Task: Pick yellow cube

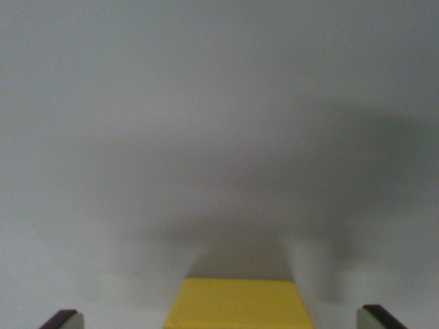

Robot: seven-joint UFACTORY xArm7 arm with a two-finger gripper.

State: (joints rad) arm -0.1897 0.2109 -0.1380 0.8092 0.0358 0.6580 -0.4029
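A plain, pale grey tabletop fills nearly the whole wrist view. No edge, seam, marking or wall is shown, so nothing of the room beyond this surface can be made out. The surface is seen slightly out of focus, and its texture cannot be judged.

A broad, soft shadow is cast across the middle and right of the surface, darkening toward the bottom centre, where it gathers directly behind the yellow cube. Lighter grey is seen along the top and at the lower left.

The cube is found at the bottom centre of the view, cut off by the lower edge, so that only its flat upper face is shown. It appears to rest on the tabletop, though the contact itself is hidden.

The hand is seen only as two dark fingertips with pale inner faces, one at the lower left corner and one at the lower right. They are spread wide, well apart from each other. The cube lies between them, and a clear strip of grey surface is left on either side, so neither finger is touching it. Nothing is held.
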